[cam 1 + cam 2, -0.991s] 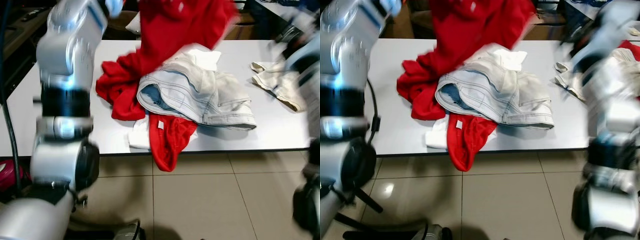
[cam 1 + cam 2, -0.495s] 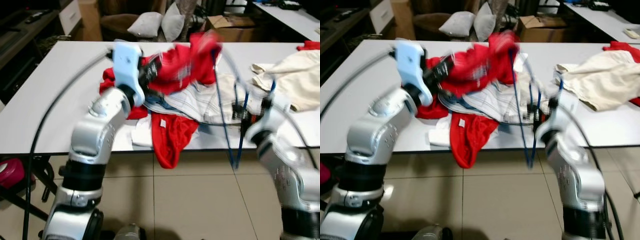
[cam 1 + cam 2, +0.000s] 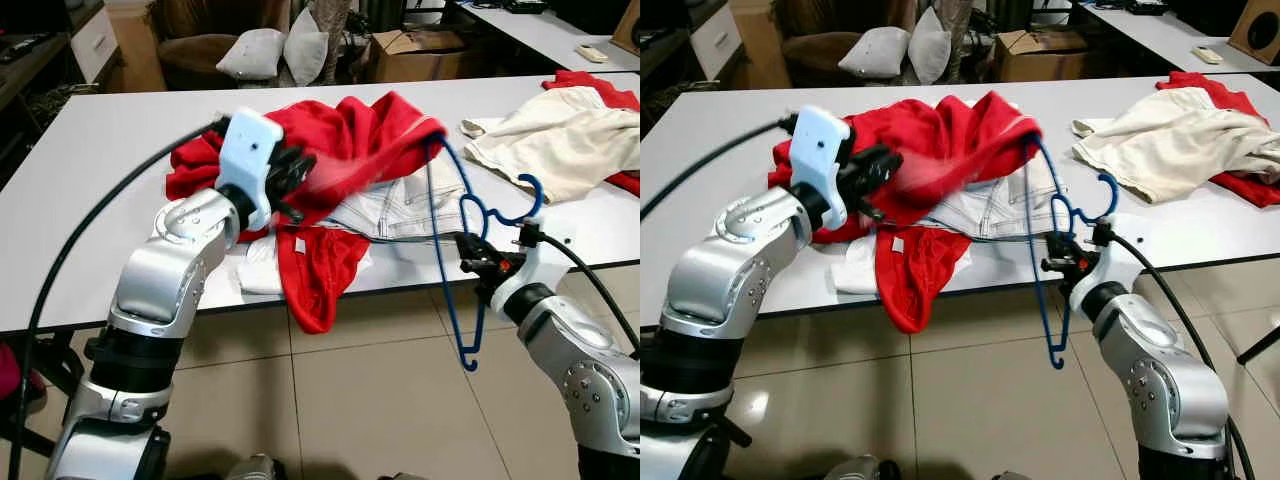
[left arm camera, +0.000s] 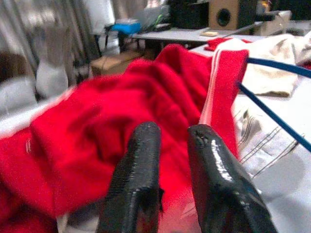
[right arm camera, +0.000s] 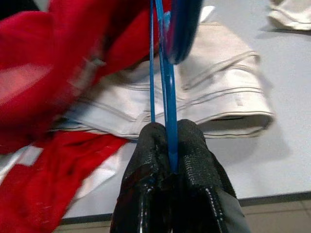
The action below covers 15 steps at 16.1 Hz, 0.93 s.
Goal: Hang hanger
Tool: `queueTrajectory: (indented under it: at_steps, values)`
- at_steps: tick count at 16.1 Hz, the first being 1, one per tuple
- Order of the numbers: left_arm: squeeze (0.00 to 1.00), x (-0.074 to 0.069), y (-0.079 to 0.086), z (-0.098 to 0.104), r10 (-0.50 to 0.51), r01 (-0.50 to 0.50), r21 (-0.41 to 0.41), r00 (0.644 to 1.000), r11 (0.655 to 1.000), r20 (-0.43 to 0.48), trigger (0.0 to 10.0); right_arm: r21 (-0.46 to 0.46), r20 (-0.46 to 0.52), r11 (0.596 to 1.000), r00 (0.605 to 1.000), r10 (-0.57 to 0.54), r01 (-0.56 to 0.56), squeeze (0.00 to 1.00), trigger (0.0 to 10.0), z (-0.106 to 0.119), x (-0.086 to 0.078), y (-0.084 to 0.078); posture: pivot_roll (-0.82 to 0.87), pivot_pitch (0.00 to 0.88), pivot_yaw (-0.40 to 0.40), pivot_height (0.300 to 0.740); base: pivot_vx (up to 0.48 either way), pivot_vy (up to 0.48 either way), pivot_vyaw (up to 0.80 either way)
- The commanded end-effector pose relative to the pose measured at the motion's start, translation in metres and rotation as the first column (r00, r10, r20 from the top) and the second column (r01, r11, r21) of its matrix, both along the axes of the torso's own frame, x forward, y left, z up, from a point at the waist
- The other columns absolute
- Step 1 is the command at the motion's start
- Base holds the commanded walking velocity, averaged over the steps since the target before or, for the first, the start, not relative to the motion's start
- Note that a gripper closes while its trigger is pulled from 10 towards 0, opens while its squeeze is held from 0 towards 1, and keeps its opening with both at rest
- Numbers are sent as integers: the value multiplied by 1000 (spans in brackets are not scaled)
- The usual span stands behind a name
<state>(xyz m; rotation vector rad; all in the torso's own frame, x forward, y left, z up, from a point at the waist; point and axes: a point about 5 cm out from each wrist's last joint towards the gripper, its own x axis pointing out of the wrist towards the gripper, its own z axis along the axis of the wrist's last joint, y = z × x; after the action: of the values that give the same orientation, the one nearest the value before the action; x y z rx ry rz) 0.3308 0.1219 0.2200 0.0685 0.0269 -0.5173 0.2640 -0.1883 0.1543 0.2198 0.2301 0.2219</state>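
A blue wire hanger [image 3: 445, 260] stands upright at the table's front edge, hook [image 3: 520, 200] pointing right. My right gripper [image 3: 468, 265] is shut on it near its neck; in the right wrist view the fingers [image 5: 150, 145] pinch the hanger's wires [image 5: 167, 87]. The hanger's upper arm reaches into the edge of a red garment [image 3: 370, 130] that lies bunched over the clothes pile. My left gripper [image 3: 298, 185] is at the garment's left side, open at its red cloth [image 4: 97, 121], fingers [image 4: 138, 160] apart.
Pale denim jeans [image 3: 400, 205] lie under the red garment on the white table [image 3: 90, 200]. More red cloth [image 3: 325, 275] hangs over the front edge beside a white cloth [image 3: 255, 270]. A cream garment [image 3: 560, 140] lies at the right. Tiled floor [image 3: 350, 400] is below.
The camera has shifted. The red garment, held high a second ago, has come down onto the pile. The right gripper has brought the hanger in against the garment's edge.
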Motion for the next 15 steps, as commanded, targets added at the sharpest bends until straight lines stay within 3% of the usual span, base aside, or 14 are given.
queueTrajectory:
  at_steps: [1, 3, 4, 5, 6, 7, 8, 9, 10, 11, 14, 15]
  values:
    - [1000, 2, 9, -2, 54, -58, -87, 997, 994, -47, 10000, 0, 18, 999, 999, 40, -40, 0, 10000, 6, 0, 7, -25, 0, 33, 740, 0, 0, 0]
    - [1000, 1, 8, 3, 44, -46, -123, 999, 991, -19, 10000, 3, 18, 998, 998, 61, -61, 0, 10000, 8, 0, 10, -23, 0, 29, 740, 0, 0, 0]
    - [1000, -1, 3, 17, 8, 0, -83, 996, 997, 93, 10000, 4, 20, 997, 996, 82, -82, 0, 10000, 8, -1, 13, -22, 0, 23, 740, 0, 0, 0]
    - [1000, -5, -10, 22, -104, 95, 57, 977, 994, 184, 10000, 3, 16, 996, 995, 95, -95, 0, 10000, 8, -2, 14, -22, 0, 21, 740, 0, 0, 0]
    - [1000, -8, -16, 21, -162, 142, 111, 966, 984, 201, 10000, 3, 13, 995, 995, 97, -98, 0, 10000, 8, -2, 14, -22, 0, 21, 740, 0, 0, 0]
    - [16, -15, -29, 15, -284, 253, 173, 941, 952, 183, 10000, 5, 9, 995, 995, 101, -101, 0, 10000, 7, -2, 14, -22, 0, 21, 740, 0, 0, 0]
    - [0, -17, -41, 1, -333, 296, 235, 933, 926, 136, 10000, 19, 9, 994, 994, 104, -105, 0, 10000, 7, -3, 12, -28, 0, 19, 740, 0, 0, 0]
    - [0, -12, -49, -14, -311, 267, 302, 944, 915, 109, 10000, 47, 17, 993, 995, 103, -104, 0, 10000, 9, -3, 10, -28, 0, 19, 740, 0, 0, 0]
    - [0, -6, -53, -23, -267, 230, 303, 960, 925, 88, 10000, 64, 25, 992, 994, 106, -107, 0, 10000, 11, -3, 7, -42, 0, 23, 740, 0, 0, 0]
    - [1000, -1, -55, -31, -246, 208, 326, 966, 922, 80, 10000, 77, 30, 991, 994, 106, -108, 0, 10000, 12, -4, 2, -53, 0, 28, 740, 0, 0, 0]
    - [1000, 5, -58, -50, -198, 162, 382, 979, 910, 56, 10000, 90, 34, 982, 986, 166, -168, 0, 10000, 9, -13, -12, -75, 0, 38, 740, 0, 0, 0]
    - [0, 7, -66, -58, -185, 151, 385, 981, 910, 52, 10000, 74, 9, 980, 983, 182, -182, 0, 10000, 2, -18, -25, -78, 0, 37, 740, 0, 0, 0]
